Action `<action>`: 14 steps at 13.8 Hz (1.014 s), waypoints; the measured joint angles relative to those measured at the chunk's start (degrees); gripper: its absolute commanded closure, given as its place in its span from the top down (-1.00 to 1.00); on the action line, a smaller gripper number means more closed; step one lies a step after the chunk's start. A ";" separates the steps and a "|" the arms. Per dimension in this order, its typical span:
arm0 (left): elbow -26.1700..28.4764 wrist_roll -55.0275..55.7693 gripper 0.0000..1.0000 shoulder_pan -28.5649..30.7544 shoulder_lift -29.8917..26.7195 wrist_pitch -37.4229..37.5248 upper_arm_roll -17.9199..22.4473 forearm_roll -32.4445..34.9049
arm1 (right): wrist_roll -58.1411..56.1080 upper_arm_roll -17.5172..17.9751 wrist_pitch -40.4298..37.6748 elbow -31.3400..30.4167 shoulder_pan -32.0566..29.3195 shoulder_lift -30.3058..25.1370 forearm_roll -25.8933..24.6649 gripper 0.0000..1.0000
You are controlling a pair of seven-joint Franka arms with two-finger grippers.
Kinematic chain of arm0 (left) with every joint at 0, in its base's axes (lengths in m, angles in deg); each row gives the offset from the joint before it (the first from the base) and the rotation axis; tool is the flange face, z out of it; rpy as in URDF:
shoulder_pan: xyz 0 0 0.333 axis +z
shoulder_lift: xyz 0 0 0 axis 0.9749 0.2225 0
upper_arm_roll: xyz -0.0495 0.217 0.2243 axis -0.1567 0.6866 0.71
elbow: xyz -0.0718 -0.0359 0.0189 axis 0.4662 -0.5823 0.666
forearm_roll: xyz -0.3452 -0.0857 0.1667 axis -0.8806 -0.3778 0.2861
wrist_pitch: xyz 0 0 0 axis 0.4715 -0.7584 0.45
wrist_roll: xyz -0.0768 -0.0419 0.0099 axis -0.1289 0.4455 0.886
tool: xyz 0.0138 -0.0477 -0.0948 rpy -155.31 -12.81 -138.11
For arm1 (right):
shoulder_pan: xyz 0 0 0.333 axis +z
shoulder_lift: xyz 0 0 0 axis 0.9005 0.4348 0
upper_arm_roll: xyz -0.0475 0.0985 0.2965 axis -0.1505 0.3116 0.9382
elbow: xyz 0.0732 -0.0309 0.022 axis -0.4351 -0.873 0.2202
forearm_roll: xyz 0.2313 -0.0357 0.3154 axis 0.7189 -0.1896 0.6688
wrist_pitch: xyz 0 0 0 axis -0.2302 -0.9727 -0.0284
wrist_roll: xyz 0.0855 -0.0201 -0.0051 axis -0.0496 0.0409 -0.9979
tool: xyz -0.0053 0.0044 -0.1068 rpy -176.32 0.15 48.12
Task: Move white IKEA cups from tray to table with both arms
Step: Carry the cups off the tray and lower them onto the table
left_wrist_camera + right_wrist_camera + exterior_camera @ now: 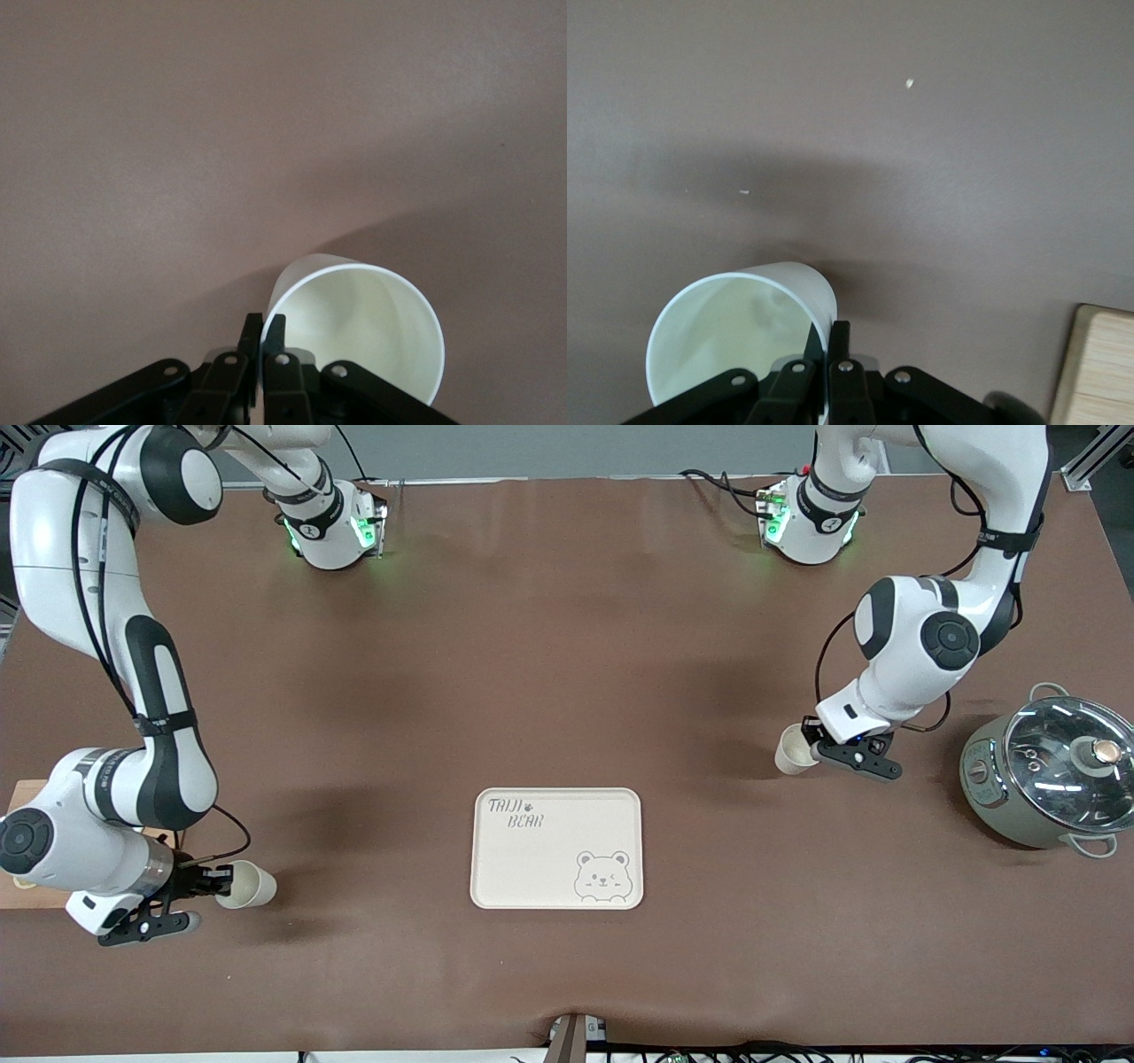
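Low in the frame of the front view, toward the right arm's end of the table [567,646]: right gripper [205,885] clamped on the rim of the first cup [248,885], cup tilted, well apart from the tray [532,868]; at mid-height of the frame, toward the left arm's end, left gripper [813,747] clamped likewise on the second cup [793,750], also tilted and off the tray; tray at lower centre, bare; whether either cup touches the cloth, cannot tell.

To do the step well: level each wrist so the cup's base meets the cloth flat; lower slowly; part the fingers only once the cup stands; then lift straight up so the inner finger clears the rim without tipping it; with the left arm, stay away from the pot [1045,779].

Counted here: two cups, one tray, two arms, one lidded pot, one wooden board [22,890] at the frame's edge.

In the left wrist view: left gripper [263,329] closed on the wall of the second cup [354,328], one finger inside, one outside; one cup, brown cloth only.

In the right wrist view: right gripper [825,336] gripping the first cup [726,328] the same way; one cup, one corner of the board [1099,363].
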 measured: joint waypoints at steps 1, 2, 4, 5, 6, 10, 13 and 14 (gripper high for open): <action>0.50 -0.06 -1.00 -0.01 -0.07 0.00 -0.22 0.00 | -0.02 0.16 0.01 -0.46 0.02 0.09 0.01 -0.96; 1.04 -0.19 -1.00 -0.01 0.03 0.00 -0.37 0.00 | -0.02 0.28 0.01 -0.72 0.05 0.22 0.02 -0.56; 1.88 -0.30 -1.00 -0.01 0.51 -0.30 -0.41 0.00 | -0.02 0.44 0.01 -0.77 0.07 0.57 0.03 0.49; 2.17 -0.33 -1.00 0.00 0.94 -0.98 -0.41 0.00 | -0.02 0.49 0.01 -0.77 0.07 0.69 0.04 0.99; 2.37 -0.39 -1.00 0.00 1.46 -1.71 -0.41 0.00 | -0.02 0.52 0.00 -0.77 0.09 0.77 0.05 1.00; 2.47 -1.84 -1.00 0.92 3.45 -3.95 -0.41 0.00 | -0.02 0.60 0.04 -0.42 0.18 0.72 0.06 1.00; 2.41 -2.70 0.99 1.68 3.77 -4.67 -0.41 0.00 | -0.12 0.75 0.05 0.39 0.65 -0.31 0.06 1.00; 2.38 -2.71 1.00 1.67 3.82 -4.80 -0.42 0.00 | -0.11 0.76 -0.07 0.57 0.79 -1.04 0.06 1.00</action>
